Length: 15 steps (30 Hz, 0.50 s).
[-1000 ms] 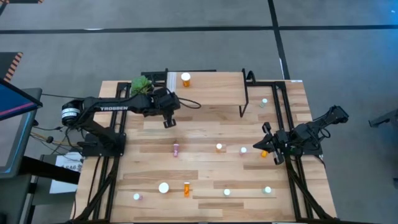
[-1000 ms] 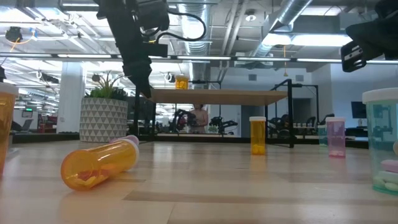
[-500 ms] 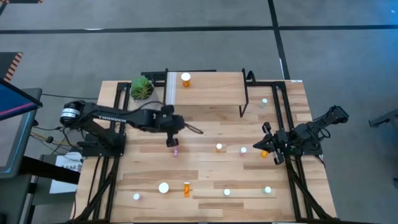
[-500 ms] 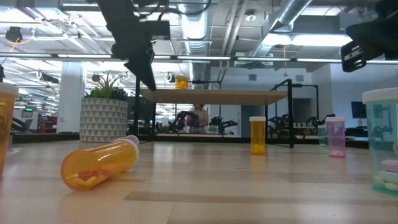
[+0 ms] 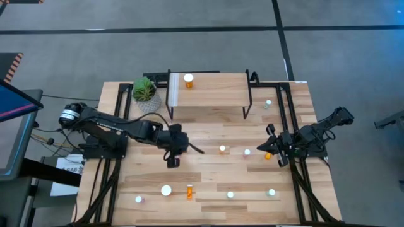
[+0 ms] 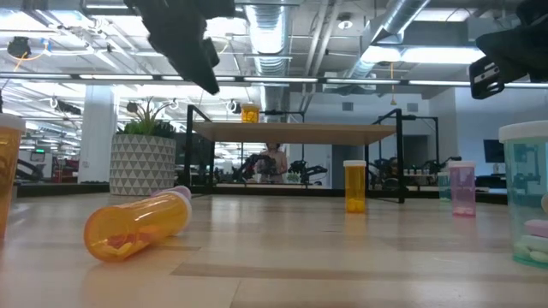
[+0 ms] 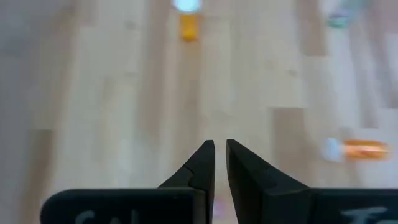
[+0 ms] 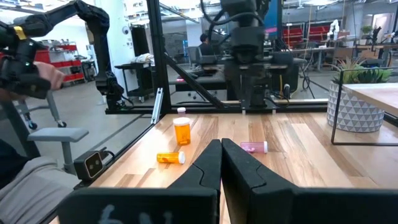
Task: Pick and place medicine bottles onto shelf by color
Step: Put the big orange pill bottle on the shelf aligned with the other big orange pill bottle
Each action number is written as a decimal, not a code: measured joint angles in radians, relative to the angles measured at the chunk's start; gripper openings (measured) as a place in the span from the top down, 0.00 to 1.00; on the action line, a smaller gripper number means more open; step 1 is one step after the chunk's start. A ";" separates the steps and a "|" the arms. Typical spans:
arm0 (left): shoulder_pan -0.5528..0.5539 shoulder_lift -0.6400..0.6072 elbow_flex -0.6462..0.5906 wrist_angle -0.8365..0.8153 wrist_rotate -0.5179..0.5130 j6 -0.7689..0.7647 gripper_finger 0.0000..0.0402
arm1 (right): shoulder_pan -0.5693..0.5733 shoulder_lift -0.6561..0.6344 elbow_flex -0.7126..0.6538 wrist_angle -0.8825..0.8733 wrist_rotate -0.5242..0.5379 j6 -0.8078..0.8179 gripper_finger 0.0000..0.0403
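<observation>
From above, the left arm stretches low across the tabletop [image 5: 208,173], and its gripper [image 5: 172,161] points down over the spot in the middle where a pink bottle would be, so that bottle is hidden. The fingers are almost closed, and nothing can be seen held in them. One orange bottle [image 5: 189,80] stands on the shelf [image 5: 214,91] at the far side, next to a plant [image 5: 144,89]. Other bottles are spread over the tabletop, well apart; most show only as white caps, so their colors are hard to tell. The right arm rests folded at the right edge, its gripper [image 5: 273,150] closed and empty. From table height, a big orange bottle [image 6: 137,225] lies on its side up close, a small orange one [image 6: 355,186] and a pink one [image 6: 461,189] stand farther back, and a teal one [image 6: 527,201] is cut off at the edge. The left arm shows only as a dark shape at the top. The left wrist view is blurry: two dark fingers [image 7: 199,169] nearly touching over bare wood, with two orange bottles far off. The right wrist view shows closed fingers [image 8: 208,165] and a pink bottle [image 8: 254,147] lying down beyond them. No writing can be read.
</observation>
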<state>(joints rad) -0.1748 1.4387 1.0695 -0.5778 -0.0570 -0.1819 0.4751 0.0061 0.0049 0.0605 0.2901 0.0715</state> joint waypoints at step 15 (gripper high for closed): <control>-0.271 0.000 0.134 -0.266 0.049 -0.278 0.59 | 0.000 0.000 0.000 0.000 0.000 0.000 0.92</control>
<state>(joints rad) -0.4456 1.4391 1.2034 -0.8442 -0.0080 -0.4601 0.4751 0.0059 0.0050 0.0605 0.2901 0.0715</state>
